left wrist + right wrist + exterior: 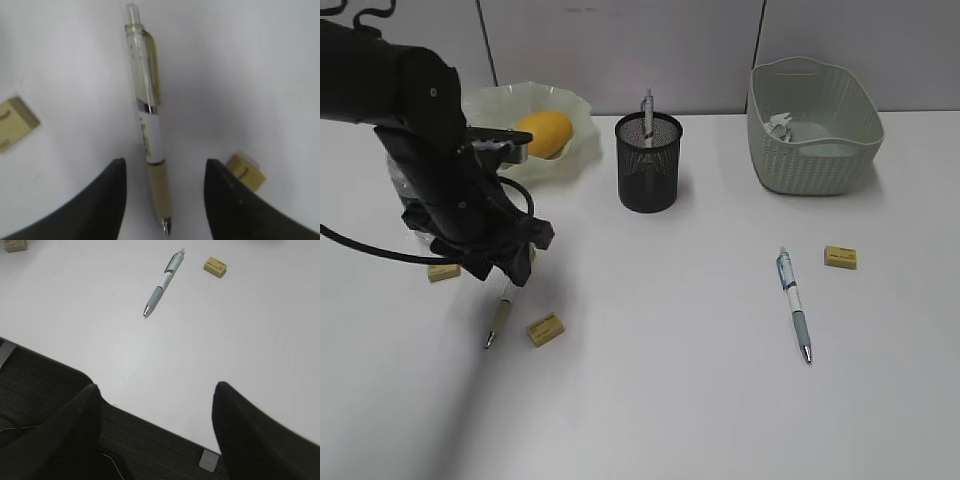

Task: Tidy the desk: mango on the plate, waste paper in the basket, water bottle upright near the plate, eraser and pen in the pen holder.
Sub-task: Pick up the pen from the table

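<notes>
My left gripper [165, 165] hangs open over a cream-grip pen [147, 115] lying on the desk [660, 380]. The pen's grip sits between the fingers without touching them. From the exterior view the left gripper [508, 272] covers that pen's [498, 320] upper end. Yellow erasers [15, 122] [246, 172] lie on either side of it. The mango [544, 133] rests in the plate [582, 130]. Waste paper [780, 126] is in the basket [812, 150]. The pen holder [648, 170] has one pen in it. The water bottle [394, 172] is mostly hidden behind my left arm. My right gripper [157, 387] is open and holds nothing.
A blue-grip pen [794, 302] [163, 284] and another eraser [840, 257] [215, 266] lie on the right half of the desk. The right gripper hovers over the desk's front edge [150, 422], with dark floor below. Erasers [444, 271] [546, 329] flank the left gripper.
</notes>
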Action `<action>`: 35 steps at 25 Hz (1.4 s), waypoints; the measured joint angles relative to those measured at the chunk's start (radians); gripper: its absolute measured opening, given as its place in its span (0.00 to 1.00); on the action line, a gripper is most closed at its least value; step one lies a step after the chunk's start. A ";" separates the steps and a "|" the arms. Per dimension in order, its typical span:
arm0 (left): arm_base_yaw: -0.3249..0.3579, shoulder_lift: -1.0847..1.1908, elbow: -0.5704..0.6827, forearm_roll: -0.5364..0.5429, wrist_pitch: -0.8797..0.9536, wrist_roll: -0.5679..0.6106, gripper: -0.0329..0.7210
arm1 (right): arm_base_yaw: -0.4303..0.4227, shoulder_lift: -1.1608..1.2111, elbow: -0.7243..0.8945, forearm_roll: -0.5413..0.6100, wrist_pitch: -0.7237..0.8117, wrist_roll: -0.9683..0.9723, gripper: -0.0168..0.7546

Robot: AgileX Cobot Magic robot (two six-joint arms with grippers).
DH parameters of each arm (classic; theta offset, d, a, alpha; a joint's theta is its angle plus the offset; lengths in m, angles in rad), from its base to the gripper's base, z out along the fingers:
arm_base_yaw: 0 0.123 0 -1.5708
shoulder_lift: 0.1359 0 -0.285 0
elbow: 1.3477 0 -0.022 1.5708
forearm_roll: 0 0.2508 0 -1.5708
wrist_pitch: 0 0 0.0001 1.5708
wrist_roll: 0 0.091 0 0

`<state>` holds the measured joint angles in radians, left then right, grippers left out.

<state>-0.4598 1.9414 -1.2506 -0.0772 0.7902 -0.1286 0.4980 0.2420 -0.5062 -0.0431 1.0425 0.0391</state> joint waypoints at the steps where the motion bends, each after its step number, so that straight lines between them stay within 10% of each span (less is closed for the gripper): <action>1: 0.000 0.013 -0.010 0.006 -0.003 -0.004 0.56 | 0.000 0.000 0.000 0.000 -0.001 0.000 0.72; 25: -0.001 0.142 -0.052 0.085 -0.060 -0.078 0.46 | 0.000 0.000 0.000 0.000 -0.002 0.000 0.71; 35: -0.001 0.147 -0.059 0.108 -0.042 -0.080 0.22 | 0.000 0.000 0.000 0.000 -0.002 0.000 0.71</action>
<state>-0.4606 2.0882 -1.3093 0.0311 0.7485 -0.2089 0.4980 0.2420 -0.5062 -0.0431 1.0406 0.0391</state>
